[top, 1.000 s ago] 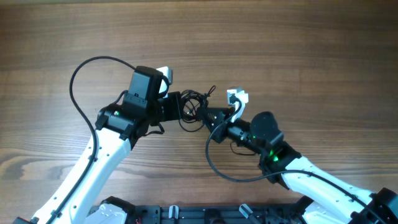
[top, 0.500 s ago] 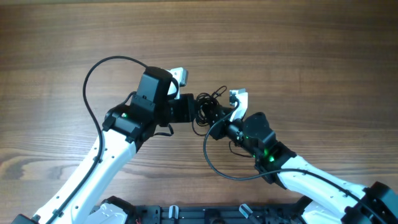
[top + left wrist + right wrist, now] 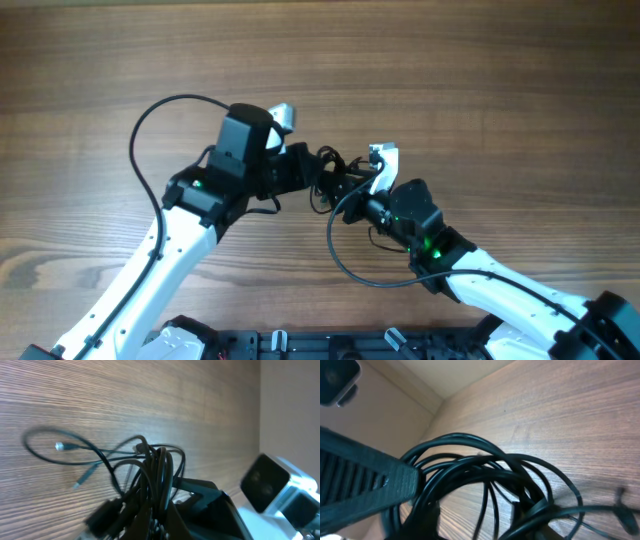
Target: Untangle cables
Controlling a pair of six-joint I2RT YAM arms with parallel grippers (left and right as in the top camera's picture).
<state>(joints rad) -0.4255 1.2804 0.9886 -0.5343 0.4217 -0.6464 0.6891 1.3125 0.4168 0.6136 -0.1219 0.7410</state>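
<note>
Two grippers meet just left of centre in the overhead view. The left gripper (image 3: 303, 170) reaches in from the left and is clamped on the cables (image 3: 328, 172). In the left wrist view the cords (image 3: 155, 475) are squeezed into one tight bunch at the bottom edge and fan upward into loops. The right gripper (image 3: 352, 187) touches the same knot from the lower right, and its claw is about half open. Half a second ago the left gripper sat slightly further right. It has since drawn a little left, and the loops that stuck up toward the white camera (image 3: 383, 156) are now tucked between the two claws. The right gripper has hardly shifted. Beyond the knot, one thin loop with a small plug end (image 3: 59, 446) hangs above the wooden table (image 3: 480, 70)
</note>
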